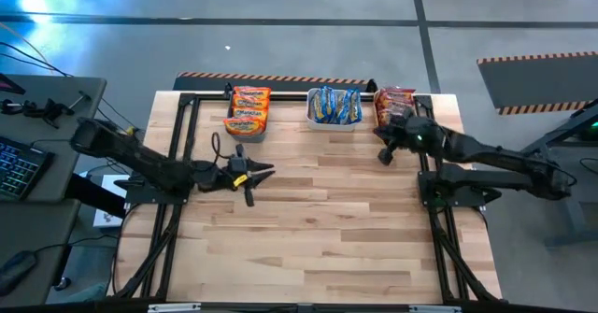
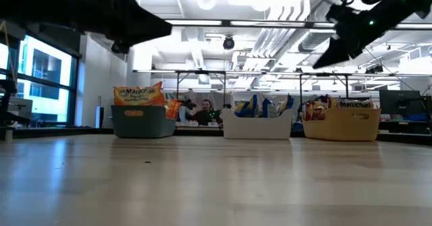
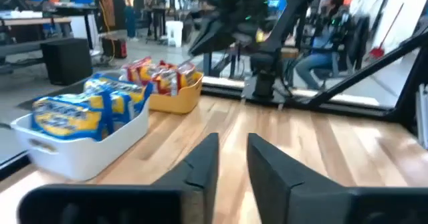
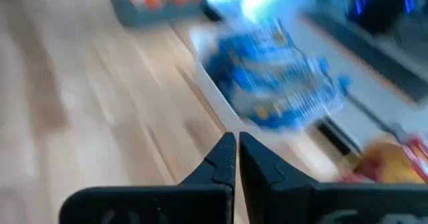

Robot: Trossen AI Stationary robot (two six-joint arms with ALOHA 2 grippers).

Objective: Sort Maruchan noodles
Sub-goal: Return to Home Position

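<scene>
Sitting sorted in bins (image 2: 256, 128) along the far edge of the table (image 1: 318, 229), the noodle packets (image 1: 248, 107) lie just beyond the right gripper (image 1: 384, 151), nearly closed and empty beside the yellow bin (image 2: 341, 126), while the left gripper (image 1: 262, 172), slightly parted and empty, hangs well short of them.

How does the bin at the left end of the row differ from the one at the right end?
The teal bin holds orange packets; the yellow bin holds red packets. The right tool hovers by the yellow bin's near side; the left tool hangs farther from the teal bin. Both bins stand at the table's far edge, flanking the white bin.
</scene>
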